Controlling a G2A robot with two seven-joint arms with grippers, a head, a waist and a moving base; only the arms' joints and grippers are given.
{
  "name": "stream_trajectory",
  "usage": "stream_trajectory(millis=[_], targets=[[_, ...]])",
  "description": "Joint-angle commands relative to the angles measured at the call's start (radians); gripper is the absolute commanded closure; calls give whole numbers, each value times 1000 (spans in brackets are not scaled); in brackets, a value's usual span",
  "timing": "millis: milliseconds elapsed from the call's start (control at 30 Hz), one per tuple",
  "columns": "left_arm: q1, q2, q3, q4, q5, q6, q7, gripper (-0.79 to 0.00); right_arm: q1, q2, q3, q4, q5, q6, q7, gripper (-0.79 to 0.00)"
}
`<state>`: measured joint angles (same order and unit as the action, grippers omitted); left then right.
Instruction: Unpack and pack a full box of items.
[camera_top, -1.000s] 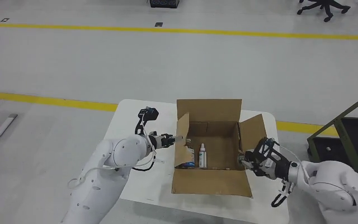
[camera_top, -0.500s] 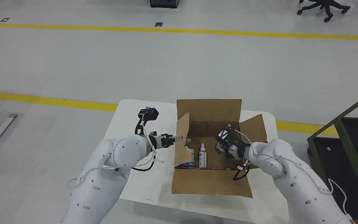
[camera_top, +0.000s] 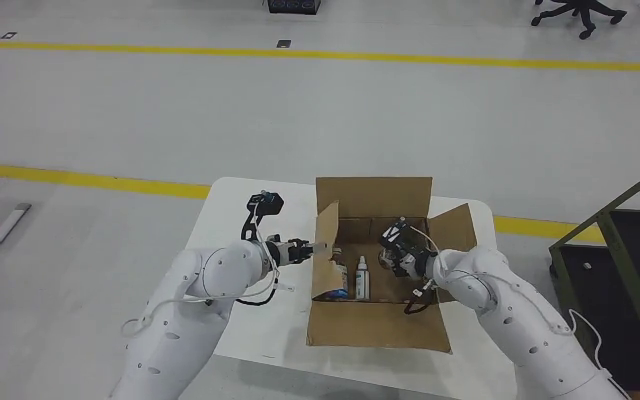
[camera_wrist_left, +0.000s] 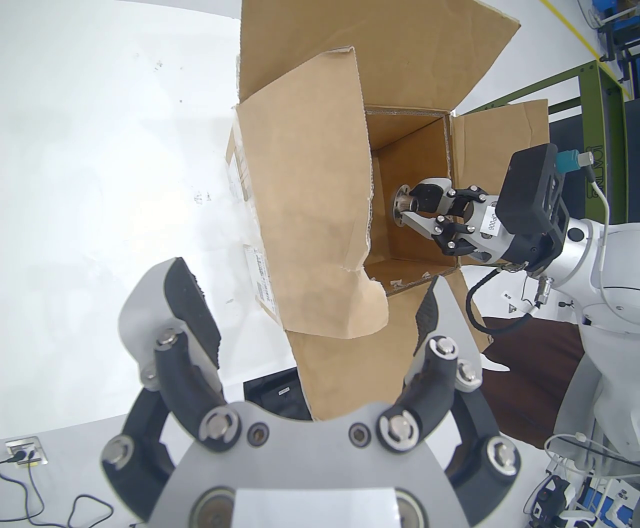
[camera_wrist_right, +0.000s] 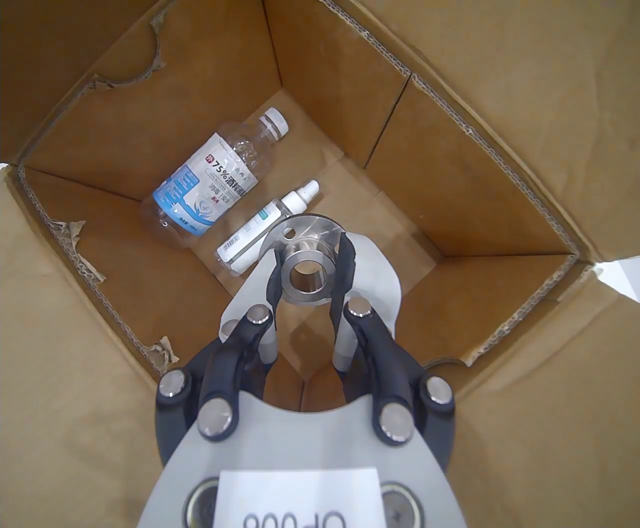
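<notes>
Floor (camera_top: 300, 120): pale grey, smooth, crossed by two yellow lines (camera_top: 300, 53). Table (camera_top: 232, 200): white, rounded corners. Green metal frame (camera_wrist_left: 600, 125) beside it. Black chair base (camera_top: 578, 10), far off.

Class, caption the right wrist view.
Right jaws hold a metal flange over a clear bottle and spray bottle inside the cardboard box.

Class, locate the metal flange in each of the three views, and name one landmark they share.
Top view: at the right tool's tip, over the cardboard box's opening; too small to make out.
Left wrist view: metal flange in that tool, inside the box.
Right wrist view: between the tool's fingers, above two bottles.
Shared landmark: the box's torn flap.
</notes>
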<state>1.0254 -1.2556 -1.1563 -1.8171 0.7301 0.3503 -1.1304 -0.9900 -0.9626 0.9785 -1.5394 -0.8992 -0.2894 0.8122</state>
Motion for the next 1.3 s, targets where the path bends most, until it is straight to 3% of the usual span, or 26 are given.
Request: stream_trajectory(millis=[0, 233, 633, 1033, 1067, 1100, 1267], targets=[[0, 0, 0, 0, 0, 0, 0, -785, -2, 0, 0, 1, -5, 3, -3, 0], [0, 0, 0, 0, 0, 0, 0, -785, 7, -29, -58, 62, -33, 115, -50, 0], [0, 0, 0, 0, 0, 0, 0, -785, 182, -152, -260, 347, 18, 269, -60, 0], [0, 0, 0, 0, 0, 0, 0, -785, 273, -249, -344, 584, 98, 242, -107, 0], [0, 0, 0, 0, 0, 0, 0, -785, 280, -256, -349, 601, 102, 235, -110, -34], [0, 0, 0, 0, 0, 0, 0, -785, 285, -263, -354, 618, 103, 231, -114, -175], [0, 0, 0, 0, 0, 0, 0, -785, 307, -292, -371, 683, 110, 214, -124, -200]])
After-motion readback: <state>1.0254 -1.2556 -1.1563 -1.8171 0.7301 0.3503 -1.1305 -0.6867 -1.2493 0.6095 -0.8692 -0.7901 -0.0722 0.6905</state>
